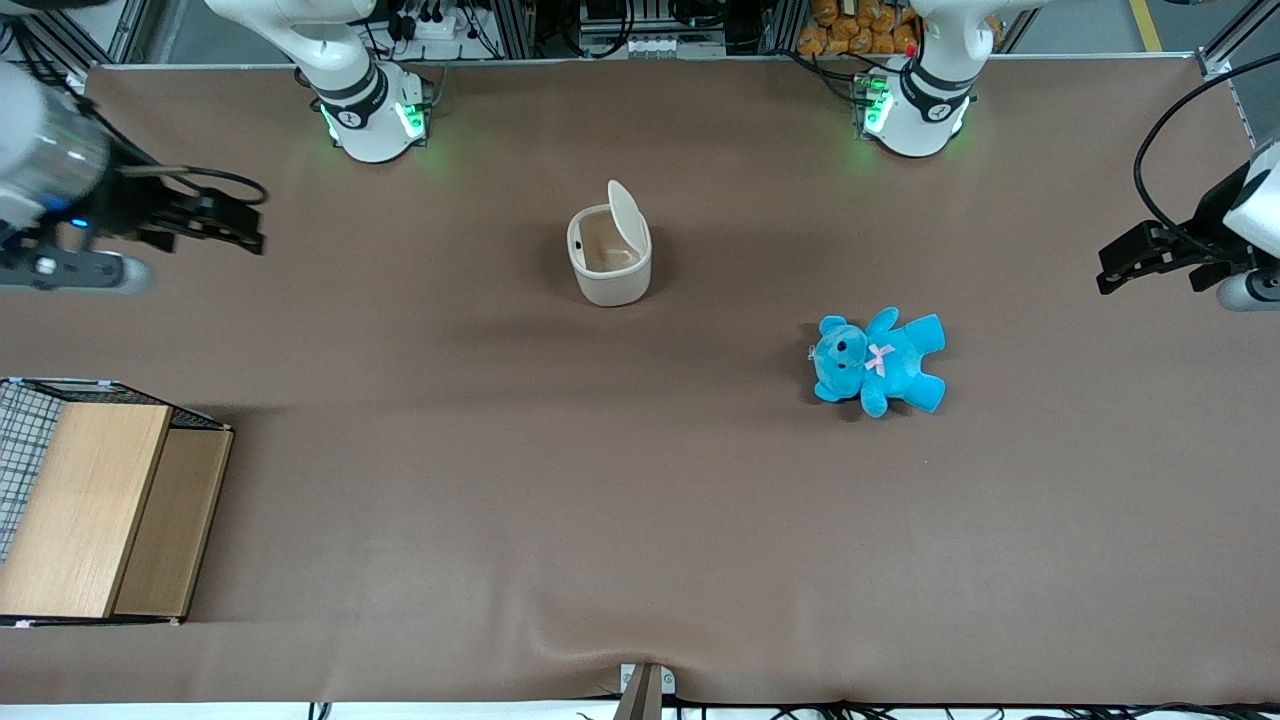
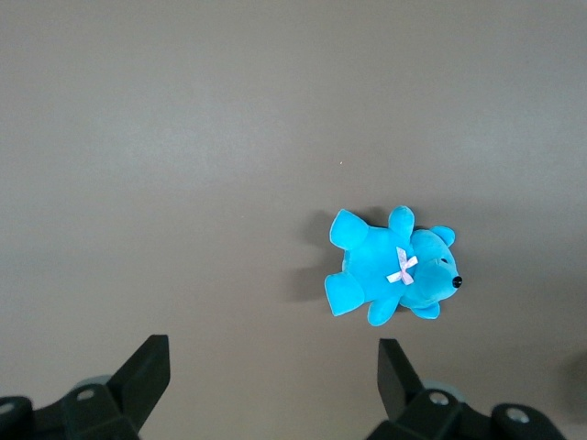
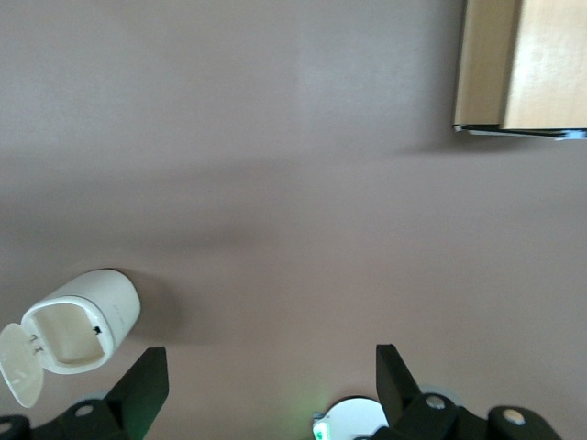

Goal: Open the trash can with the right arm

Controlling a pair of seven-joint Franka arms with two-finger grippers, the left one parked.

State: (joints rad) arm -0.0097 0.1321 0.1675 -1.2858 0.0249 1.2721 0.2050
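The trash can point(image 1: 609, 257) is a small cream-white bin standing near the middle of the brown table, its flip lid point(image 1: 628, 214) raised upright and the tan inside showing. The right wrist view also shows the trash can point(image 3: 84, 321) with its lid point(image 3: 20, 363) swung open. The right arm's black gripper point(image 1: 235, 227) hangs above the table at the working arm's end, well apart from the bin. Its fingers point(image 3: 145, 383) stand wide apart with nothing between them, so the gripper point(image 3: 271, 390) is open.
A blue plush bear point(image 1: 880, 362) lies on the table nearer the front camera than the bin, toward the parked arm's end. A wooden box point(image 1: 105, 510) with a wire cage stands at the working arm's end near the front edge. The right arm's base point(image 1: 372, 115) sits at the back.
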